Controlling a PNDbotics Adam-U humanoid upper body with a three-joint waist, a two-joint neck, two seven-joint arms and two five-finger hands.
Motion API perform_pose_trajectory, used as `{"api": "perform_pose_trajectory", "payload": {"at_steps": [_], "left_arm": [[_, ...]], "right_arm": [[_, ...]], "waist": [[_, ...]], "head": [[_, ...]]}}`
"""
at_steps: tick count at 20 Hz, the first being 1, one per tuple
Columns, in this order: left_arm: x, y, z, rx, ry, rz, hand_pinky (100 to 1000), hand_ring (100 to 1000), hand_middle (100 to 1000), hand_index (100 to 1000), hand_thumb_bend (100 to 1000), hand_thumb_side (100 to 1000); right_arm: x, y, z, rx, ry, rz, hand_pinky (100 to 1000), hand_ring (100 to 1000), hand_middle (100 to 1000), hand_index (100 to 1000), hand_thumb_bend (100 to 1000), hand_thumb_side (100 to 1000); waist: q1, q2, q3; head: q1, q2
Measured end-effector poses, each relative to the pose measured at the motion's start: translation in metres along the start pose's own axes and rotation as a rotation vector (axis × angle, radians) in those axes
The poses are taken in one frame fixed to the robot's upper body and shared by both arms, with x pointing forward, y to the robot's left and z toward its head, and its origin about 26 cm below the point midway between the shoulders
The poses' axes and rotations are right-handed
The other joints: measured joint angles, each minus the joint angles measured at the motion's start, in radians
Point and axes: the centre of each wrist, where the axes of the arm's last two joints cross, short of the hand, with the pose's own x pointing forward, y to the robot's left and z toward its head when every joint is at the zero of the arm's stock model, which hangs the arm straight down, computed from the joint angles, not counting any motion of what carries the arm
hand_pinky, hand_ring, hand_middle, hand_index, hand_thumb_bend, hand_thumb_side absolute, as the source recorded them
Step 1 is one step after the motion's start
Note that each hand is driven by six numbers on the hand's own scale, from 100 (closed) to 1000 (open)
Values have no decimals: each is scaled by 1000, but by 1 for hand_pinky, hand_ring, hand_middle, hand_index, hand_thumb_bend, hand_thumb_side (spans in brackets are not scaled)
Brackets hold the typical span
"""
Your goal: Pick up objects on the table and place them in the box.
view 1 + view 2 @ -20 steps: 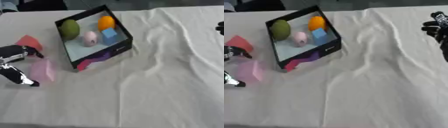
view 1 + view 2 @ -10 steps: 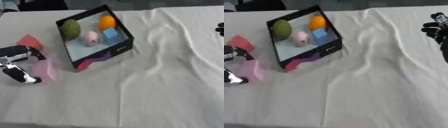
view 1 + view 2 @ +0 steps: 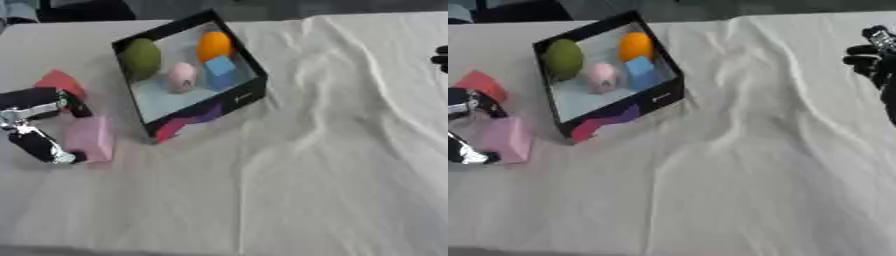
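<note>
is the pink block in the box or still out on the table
Out. The pink block lies on the cloth left of the box, beside the left hand.

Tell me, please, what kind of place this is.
Probably a test or practice table for a robot, not a home: a white cloth covers it, toy-like objects lie in a black box, and a robot hand reaches a pink block.

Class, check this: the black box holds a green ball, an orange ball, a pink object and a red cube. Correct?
Not quite: the left eye view shows a blue cube, not red, inside the black box, beside the green ball, orange ball and pink object.
</note>
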Motion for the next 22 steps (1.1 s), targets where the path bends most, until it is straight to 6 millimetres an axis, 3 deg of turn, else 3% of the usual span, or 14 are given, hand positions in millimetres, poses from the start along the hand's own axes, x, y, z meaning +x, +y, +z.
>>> {"api": "perform_pose_trajectory", "payload": {"at_steps": [5, 9, 12, 17, 19, 22], "left_arm": [[33, 78, 4, 227, -128, -48, 854, 703, 530, 505, 378, 127], [55, 106, -28, 293, -235, -40, 853, 699, 531, 513, 324, 126], [60, 106, -60, 270, -281, -33, 845, 714, 546, 526, 403, 141], [54, 88, -100, 221, -249, -106, 844, 750, 588, 575, 493, 181], [50, 81, -111, 203, -228, -145, 856, 762, 600, 605, 480, 173], [45, 72, -122, 190, -213, -176, 892, 852, 747, 840, 507, 159]], "right_arm": [[7, 1, -3, 16, -24, 1, 920, 754, 646, 858, 100, 631], [18, 8, -10, 54, -63, -18, 922, 756, 649, 860, 100, 617], [29, 13, -16, 87, -99, -33, 922, 758, 650, 861, 100, 610], [40, 21, -21, 130, -133, -52, 923, 758, 650, 860, 100, 610], [40, 23, -22, 137, -133, -56, 923, 758, 650, 860, 100, 612], [41, 24, -22, 144, -132, -56, 923, 757, 650, 860, 100, 612]], "waist": [[6, 0, 0], [6, 0, -18], [6, 0, -33], [6, 6, -55], [6, 7, -59], [6, 7, -63]], "head": [[-3, 0], [8, 0], [21, -4], [46, -16], [51, -17], [57, -17]]}}
